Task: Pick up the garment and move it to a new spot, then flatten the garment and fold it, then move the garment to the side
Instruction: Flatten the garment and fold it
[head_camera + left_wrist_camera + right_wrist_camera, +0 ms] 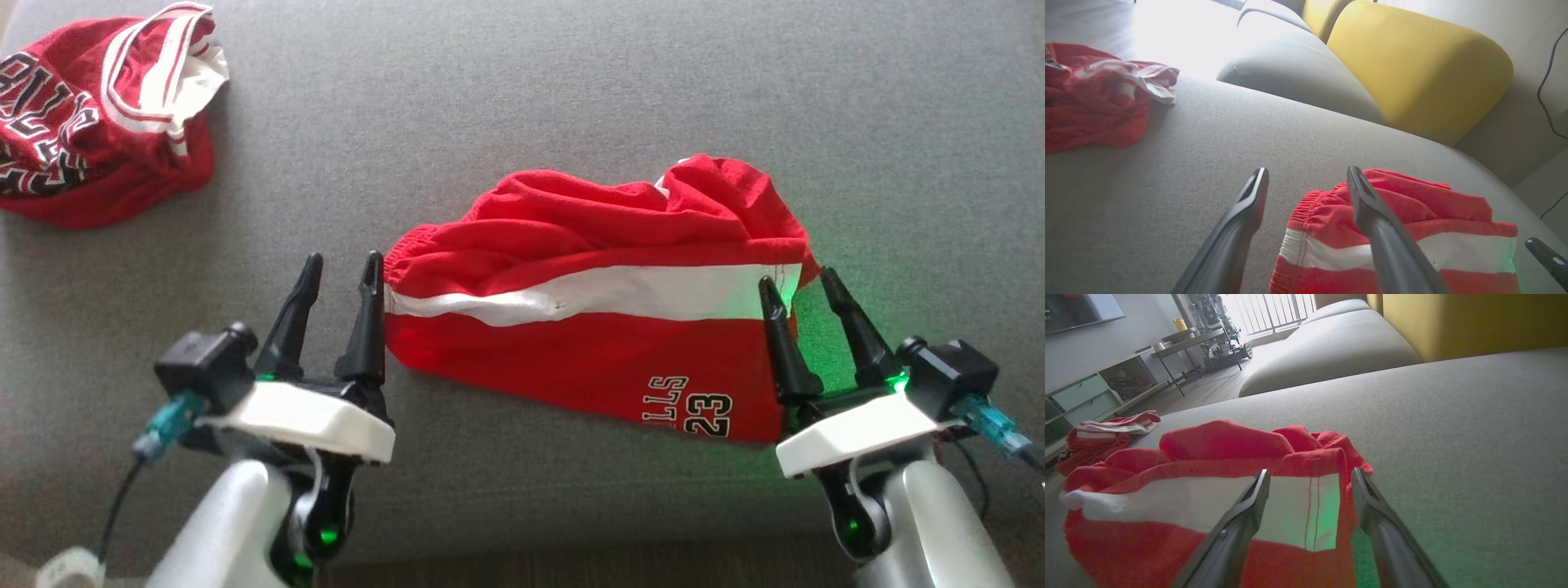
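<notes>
From the head, the shorts (588,327) lie on the sofa (490,98) between our left gripper (343,257) and right gripper (798,278), both wide, empty. Left wrist: waistband (1310,204) just ahead. Right wrist: hem (1327,510) between our fingers (1241,522). We judge flattening is in hand; next we pinch both ends and pull apart.

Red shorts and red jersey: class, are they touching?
Apart. The head view shows bare grey sofa cushion between the red shorts and the crumpled red jersey.
</notes>
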Robot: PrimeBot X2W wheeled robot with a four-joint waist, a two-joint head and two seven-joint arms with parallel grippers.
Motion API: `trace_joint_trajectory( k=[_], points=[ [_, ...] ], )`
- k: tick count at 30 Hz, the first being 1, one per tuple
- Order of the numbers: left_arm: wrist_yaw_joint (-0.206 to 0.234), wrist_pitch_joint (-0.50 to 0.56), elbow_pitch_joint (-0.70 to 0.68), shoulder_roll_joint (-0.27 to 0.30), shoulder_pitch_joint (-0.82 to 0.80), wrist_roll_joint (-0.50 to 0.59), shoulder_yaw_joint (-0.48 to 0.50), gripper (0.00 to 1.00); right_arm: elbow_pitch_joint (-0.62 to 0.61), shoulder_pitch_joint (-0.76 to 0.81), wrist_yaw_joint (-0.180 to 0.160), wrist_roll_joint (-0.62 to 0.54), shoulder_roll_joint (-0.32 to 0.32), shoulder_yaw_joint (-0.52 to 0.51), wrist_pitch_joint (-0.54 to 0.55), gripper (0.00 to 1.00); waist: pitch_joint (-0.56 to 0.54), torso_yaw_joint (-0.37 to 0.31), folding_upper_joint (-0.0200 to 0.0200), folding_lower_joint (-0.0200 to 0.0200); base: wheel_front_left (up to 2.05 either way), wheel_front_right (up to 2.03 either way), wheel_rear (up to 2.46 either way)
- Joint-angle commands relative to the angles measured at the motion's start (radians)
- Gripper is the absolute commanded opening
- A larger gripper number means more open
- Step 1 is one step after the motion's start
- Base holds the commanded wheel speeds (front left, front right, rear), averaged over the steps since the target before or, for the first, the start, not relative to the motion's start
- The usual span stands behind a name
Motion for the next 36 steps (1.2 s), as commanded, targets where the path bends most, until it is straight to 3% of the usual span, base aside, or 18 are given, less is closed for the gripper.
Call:
trace_joint_trajectory(
  k=[1,5,10,21,23,27,28,29,36],
  points=[
    [-0.004,-0.012,-0.042,0.004,-0.015,0.019,0.047,1.00,-0.024,-0.008,0.000,0.001,-0.003,0.024,-0.006,1.00,0.001,0.001,0.0000,0.0000,0.00,0.00,0.00],
    [-0.007,-0.012,-0.126,-0.054,0.047,0.147,0.127,1.00,-0.003,-0.014,0.000,0.013,-0.003,0.020,-0.006,1.00,0.003,0.007,0.0000,0.0000,0.00,0.00,0.00],
    [-0.043,-0.012,-0.171,-0.113,0.095,0.245,0.188,1.00,0.026,-0.020,0.000,0.026,-0.003,0.023,-0.006,1.00,0.002,0.020,0.0000,0.0000,0.00,0.00,0.00],
    [-0.128,-0.012,-0.153,-0.177,0.121,0.312,0.259,1.00,0.075,-0.040,0.000,0.016,-0.003,0.052,-0.006,0.97,0.011,0.039,0.0000,0.0000,0.00,0.00,0.00],
    [-0.139,-0.012,-0.148,-0.182,0.121,0.319,0.266,1.00,0.071,-0.048,0.000,0.010,-0.003,0.054,-0.006,0.76,0.012,0.042,0.0000,0.0000,0.00,0.00,0.00],
    [-0.152,-0.012,-0.142,-0.188,0.122,0.332,0.276,1.00,0.050,-0.054,0.000,0.006,-0.003,0.054,-0.006,0.43,0.012,0.045,0.0000,0.0000,0.00,0.00,0.00],
    [-0.155,-0.012,-0.140,-0.189,0.122,0.335,0.278,1.00,0.043,-0.054,0.000,0.005,-0.003,0.054,-0.006,0.28,0.012,0.045,0.0000,0.0000,0.00,0.00,0.00],
    [-0.156,-0.012,-0.138,-0.190,0.122,0.338,0.279,1.00,0.038,-0.053,0.000,0.005,-0.003,0.055,-0.006,0.00,0.011,0.045,0.0000,0.0000,0.00,0.00,0.00],
    [-0.163,-0.012,-0.106,-0.193,0.131,0.340,0.285,1.00,-0.009,-0.024,0.000,0.001,-0.003,0.020,-0.006,0.00,0.004,0.034,0.0000,0.0000,0.00,0.00,0.00]
  ],
)
